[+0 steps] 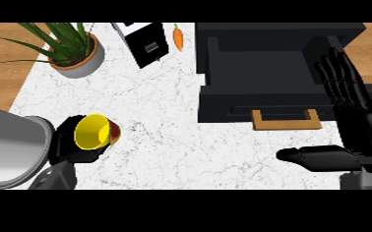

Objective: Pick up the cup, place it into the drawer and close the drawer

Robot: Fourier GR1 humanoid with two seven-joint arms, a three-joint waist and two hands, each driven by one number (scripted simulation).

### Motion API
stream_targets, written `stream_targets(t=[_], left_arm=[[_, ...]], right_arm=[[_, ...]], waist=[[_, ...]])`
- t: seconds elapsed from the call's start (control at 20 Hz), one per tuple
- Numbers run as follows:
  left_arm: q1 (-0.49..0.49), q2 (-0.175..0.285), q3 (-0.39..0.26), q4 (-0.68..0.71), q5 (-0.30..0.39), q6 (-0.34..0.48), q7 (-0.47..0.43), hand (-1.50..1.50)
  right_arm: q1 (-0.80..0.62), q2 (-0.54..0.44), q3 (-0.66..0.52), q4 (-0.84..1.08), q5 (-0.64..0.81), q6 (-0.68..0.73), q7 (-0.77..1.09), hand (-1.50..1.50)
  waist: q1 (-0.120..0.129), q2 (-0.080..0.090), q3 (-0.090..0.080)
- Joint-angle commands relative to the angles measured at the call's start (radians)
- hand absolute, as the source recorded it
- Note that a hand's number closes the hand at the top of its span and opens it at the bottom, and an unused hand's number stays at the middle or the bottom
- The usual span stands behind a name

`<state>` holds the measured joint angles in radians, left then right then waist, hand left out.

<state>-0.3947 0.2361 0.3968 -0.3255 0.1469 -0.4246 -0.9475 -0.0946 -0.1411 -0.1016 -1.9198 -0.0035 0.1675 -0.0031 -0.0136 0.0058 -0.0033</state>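
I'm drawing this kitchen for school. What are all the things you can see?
cup: one, yellow inside, red outside, lower left
drawer: one, black, open, right
handle: one, wooden, on drawer front
potted plant: one, green leaves, top left
carrot: one, orange, top middle
box: one, black and white, left of carrot
counter: one, white marble
left hand: one, black, curled round cup
right hand: one, black, open, right edge
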Motion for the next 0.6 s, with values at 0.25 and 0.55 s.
stream_targets(t=[0.25, 0.55], left_arm=[[-0.038, 0.011, 0.019, -0.019, 0.025, -0.067, -0.153, 1.50], [-0.060, -0.077, -0.025, -0.114, 0.012, -0.039, -0.193, 1.50]], right_arm=[[0.004, -0.001, -0.008, 0.044, 0.015, 0.006, -0.059, -1.50], [0.058, -0.006, -0.024, 0.052, 0.010, 0.022, -0.094, -1.50]], waist=[[-0.001, 0.002, 0.001], [0.006, -0.002, 0.003]])
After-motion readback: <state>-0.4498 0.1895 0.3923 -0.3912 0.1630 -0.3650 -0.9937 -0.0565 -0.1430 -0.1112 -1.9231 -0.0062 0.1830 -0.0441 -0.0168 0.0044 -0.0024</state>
